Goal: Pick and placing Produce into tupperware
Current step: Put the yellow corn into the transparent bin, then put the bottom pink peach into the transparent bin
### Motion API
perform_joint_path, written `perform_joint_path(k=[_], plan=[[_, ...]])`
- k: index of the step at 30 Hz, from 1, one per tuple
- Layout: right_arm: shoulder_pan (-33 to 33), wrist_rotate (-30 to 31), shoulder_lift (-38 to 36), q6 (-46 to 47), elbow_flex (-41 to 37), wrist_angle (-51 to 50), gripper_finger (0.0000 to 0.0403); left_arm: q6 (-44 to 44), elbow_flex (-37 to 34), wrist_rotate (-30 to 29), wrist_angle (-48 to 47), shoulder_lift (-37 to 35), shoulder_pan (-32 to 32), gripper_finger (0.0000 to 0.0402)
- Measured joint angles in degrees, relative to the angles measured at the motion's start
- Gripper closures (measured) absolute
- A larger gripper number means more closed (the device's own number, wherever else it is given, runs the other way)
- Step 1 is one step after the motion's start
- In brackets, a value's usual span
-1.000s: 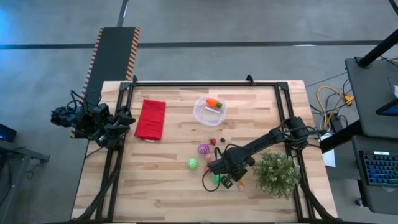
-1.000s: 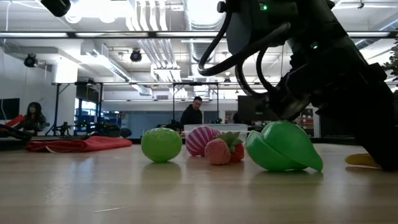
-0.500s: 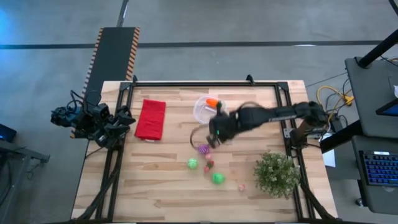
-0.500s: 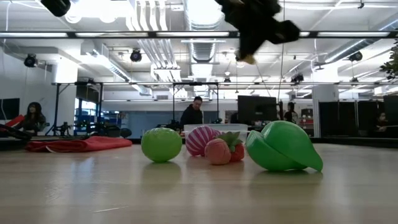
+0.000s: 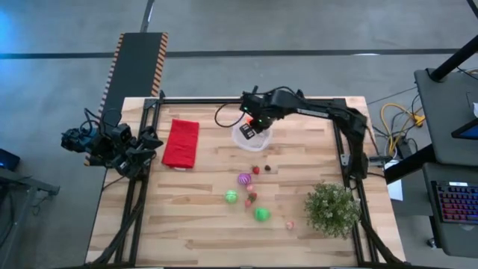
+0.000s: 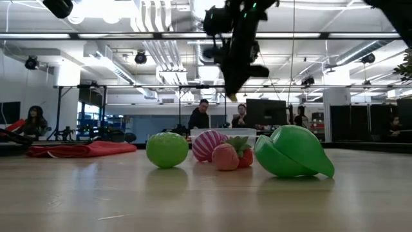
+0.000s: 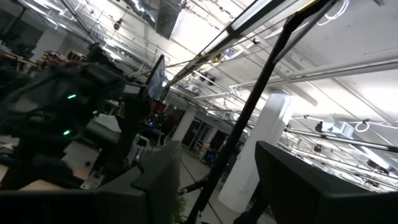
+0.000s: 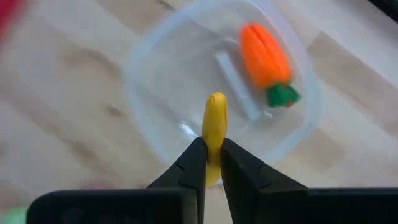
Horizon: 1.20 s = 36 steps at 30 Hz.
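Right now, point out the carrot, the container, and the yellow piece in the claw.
carrot [image 8: 266,58]: right wrist view, orange body.
container [image 8: 144,74]: right wrist view, clear rim.
yellow piece [image 8: 216,118]: right wrist view, part above the right claw [image 8: 210,163].

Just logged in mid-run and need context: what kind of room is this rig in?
Probably a robotics lab or open workshop: exposed ceiling ducts, monitors with seated people behind the wooden table, and a keyboard beside it.
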Motion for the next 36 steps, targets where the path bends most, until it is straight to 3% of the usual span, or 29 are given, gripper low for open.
perform_joint_path(k=[13,25,29,36], plan=[[-3.33,-3.28,15.14,-8.56,9.35,-8.45,0.0365,0.0,0.0,0.0,-0.02,-0.01,0.0,0.021],[-5.23,-3.08,17.44,-11.68,8.62,-10.45,0.0361,0.0,0.0,-0.01,-0.01,-0.01,0.0,0.021],[-5.23,-3.29,17.44,-12.81,7.66,-10.36,0.0333,0.07,0.0,-0.01,-0.02,-0.02,0.0,0.021],[-5.13,-1.79,17.14,-11.56,5.7,-10.24,0.0239,0.11,0.0,-0.01,0.0,0.0,0.0,0.021]])
